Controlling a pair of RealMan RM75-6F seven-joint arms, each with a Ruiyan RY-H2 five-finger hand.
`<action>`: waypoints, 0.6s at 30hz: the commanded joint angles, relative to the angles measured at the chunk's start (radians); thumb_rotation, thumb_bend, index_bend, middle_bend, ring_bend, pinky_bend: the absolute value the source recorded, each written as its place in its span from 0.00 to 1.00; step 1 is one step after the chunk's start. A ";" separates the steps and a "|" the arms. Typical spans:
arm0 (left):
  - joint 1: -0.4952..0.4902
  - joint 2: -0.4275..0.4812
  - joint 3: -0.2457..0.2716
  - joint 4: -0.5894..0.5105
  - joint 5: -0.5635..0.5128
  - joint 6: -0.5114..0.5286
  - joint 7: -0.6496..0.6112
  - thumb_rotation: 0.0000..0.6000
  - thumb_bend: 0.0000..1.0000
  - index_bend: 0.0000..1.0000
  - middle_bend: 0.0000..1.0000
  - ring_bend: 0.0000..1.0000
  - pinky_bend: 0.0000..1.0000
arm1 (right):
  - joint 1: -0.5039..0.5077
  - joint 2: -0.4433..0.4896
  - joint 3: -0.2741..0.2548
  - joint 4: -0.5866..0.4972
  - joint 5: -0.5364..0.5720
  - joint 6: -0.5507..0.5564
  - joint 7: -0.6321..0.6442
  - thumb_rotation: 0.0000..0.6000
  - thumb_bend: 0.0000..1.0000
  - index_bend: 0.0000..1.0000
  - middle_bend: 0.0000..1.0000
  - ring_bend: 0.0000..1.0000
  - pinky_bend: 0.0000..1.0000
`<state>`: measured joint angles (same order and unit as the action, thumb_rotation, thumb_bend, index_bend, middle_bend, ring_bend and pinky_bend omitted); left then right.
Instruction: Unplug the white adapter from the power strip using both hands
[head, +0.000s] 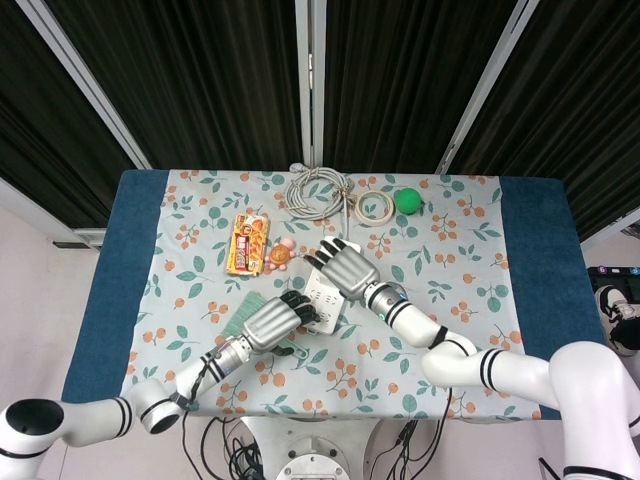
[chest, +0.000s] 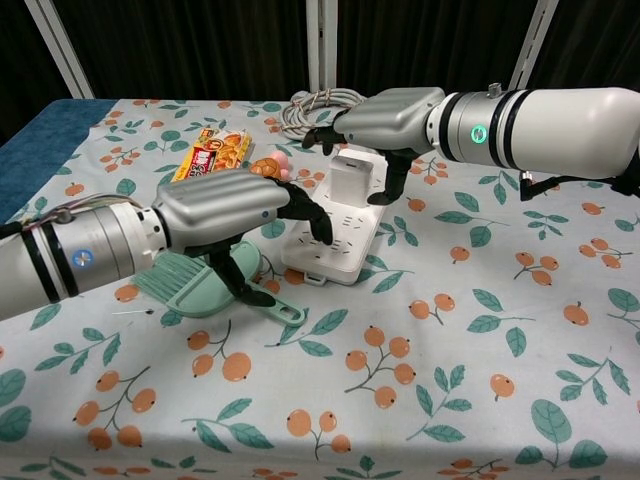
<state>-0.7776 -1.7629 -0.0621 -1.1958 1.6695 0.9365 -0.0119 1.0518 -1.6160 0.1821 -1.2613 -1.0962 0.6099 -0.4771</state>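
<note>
The white power strip (chest: 345, 240) lies in the middle of the floral cloth, with the white adapter (chest: 352, 178) plugged into its far end. My right hand (chest: 392, 112) hovers over the adapter, thumb (chest: 384, 188) down at its right side and fingers curved behind its left side; I cannot tell if they touch it. My left hand (chest: 235, 208) reaches over the strip's near left end with fingers spread. In the head view the right hand (head: 346, 268) hides the adapter and the left hand (head: 270, 322) covers the strip's (head: 321, 298) near end.
A green dustpan brush (chest: 205, 285) lies under my left hand. A snack packet (chest: 212, 155) and a turtle toy (chest: 265, 166) sit left of the strip. A coiled cable (head: 318, 190), a tape roll (head: 375, 207) and a green ball (head: 406, 200) are at the back.
</note>
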 joint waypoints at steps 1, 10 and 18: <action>-0.004 -0.013 0.009 0.019 -0.012 -0.004 -0.012 1.00 0.15 0.27 0.26 0.16 0.18 | 0.008 -0.015 -0.009 0.028 -0.026 -0.004 0.033 1.00 0.25 0.08 0.17 0.02 0.15; -0.010 -0.028 0.022 0.043 -0.029 0.013 -0.035 1.00 0.15 0.27 0.26 0.16 0.18 | 0.023 -0.034 -0.032 0.101 -0.155 0.001 0.153 1.00 0.29 0.26 0.28 0.11 0.20; -0.019 -0.032 0.031 0.052 -0.037 0.019 -0.042 1.00 0.15 0.27 0.26 0.16 0.18 | 0.033 -0.049 -0.048 0.155 -0.212 0.007 0.208 1.00 0.32 0.34 0.33 0.17 0.23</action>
<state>-0.7968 -1.7945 -0.0313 -1.1442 1.6329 0.9555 -0.0535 1.0827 -1.6624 0.1364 -1.1098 -1.3040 0.6161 -0.2721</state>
